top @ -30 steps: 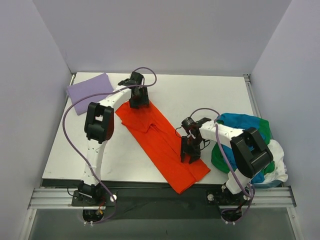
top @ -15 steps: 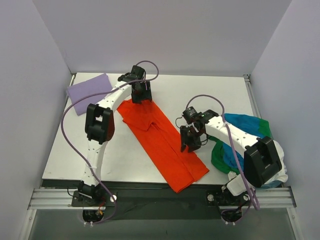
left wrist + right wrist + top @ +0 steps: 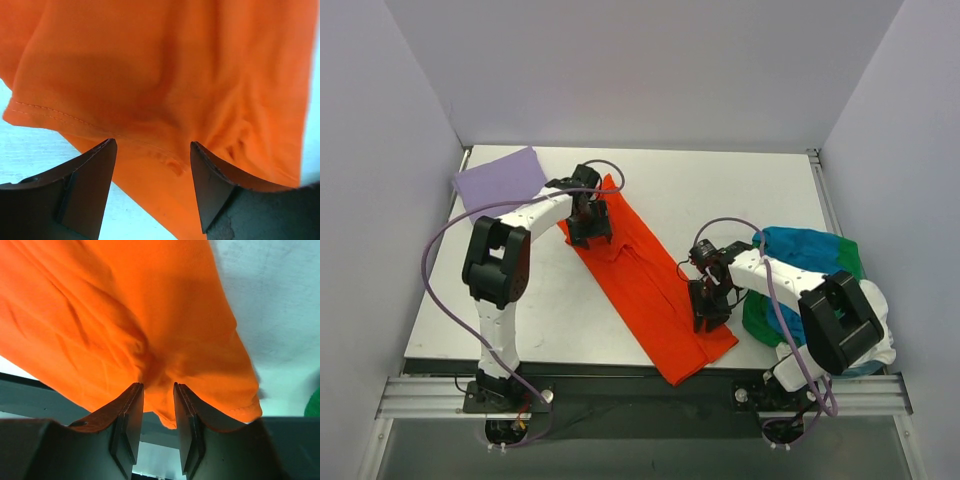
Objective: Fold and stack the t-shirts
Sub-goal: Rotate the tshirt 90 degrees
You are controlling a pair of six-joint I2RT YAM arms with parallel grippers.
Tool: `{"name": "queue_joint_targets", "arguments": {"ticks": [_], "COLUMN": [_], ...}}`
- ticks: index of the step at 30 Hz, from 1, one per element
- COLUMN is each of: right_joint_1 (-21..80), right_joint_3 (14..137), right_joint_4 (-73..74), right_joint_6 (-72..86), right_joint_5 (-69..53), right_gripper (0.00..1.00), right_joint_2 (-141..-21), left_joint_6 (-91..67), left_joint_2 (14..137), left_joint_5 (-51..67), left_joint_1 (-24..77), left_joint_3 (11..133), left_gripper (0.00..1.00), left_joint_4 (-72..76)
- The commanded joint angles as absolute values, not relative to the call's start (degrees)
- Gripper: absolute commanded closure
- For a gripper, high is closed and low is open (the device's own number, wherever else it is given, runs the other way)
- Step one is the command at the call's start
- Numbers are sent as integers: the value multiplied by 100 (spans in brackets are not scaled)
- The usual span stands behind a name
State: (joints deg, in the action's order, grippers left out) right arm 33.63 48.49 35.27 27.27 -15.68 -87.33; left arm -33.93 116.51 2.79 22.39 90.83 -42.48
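Fold grasp in hand: the orange-red t-shirt [image 3: 640, 285] lies diagonally on the bench [image 3: 720, 190]; left fingers [image 3: 85, 195] wide over its far hem; right fingers [image 3: 127, 425] narrow about a near-end pucker, grip uncertain. Next, probably: secure both ends before lifting.

Orange-red shirt [image 3: 640, 285] spread diagonally — lavender shirt [image 3: 500, 175] folded far-left, mixed heap [image 3: 815, 248] right.
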Motion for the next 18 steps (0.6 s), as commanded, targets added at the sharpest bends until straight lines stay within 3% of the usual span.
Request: {"name": "queue_joint_targets", "arguments": {"ticks": [1, 10, 18], "right_joint_1": [3419, 3664, 3929], "right_joint_3": [4667, 4579, 5106], "right_joint_4": [3429, 3208, 3173], "right_joint_6": [2645, 2803, 3243], "right_joint_5": [-1643, -1801, -1934], "right_gripper": [69, 71, 71], "right_joint_2": [-8753, -9131, -9623], "left_joint_6": [-3603, -3349, -3024], "left_joint_2": [11820, 12909, 13973], "left_joint_5": [132, 61, 193], "left_joint_1": [2206, 2162, 2039], "left_joint_3": [8983, 9895, 11747], "left_gripper": [29, 29, 29], "left_joint_4": [-3929, -4113, -4666]}}
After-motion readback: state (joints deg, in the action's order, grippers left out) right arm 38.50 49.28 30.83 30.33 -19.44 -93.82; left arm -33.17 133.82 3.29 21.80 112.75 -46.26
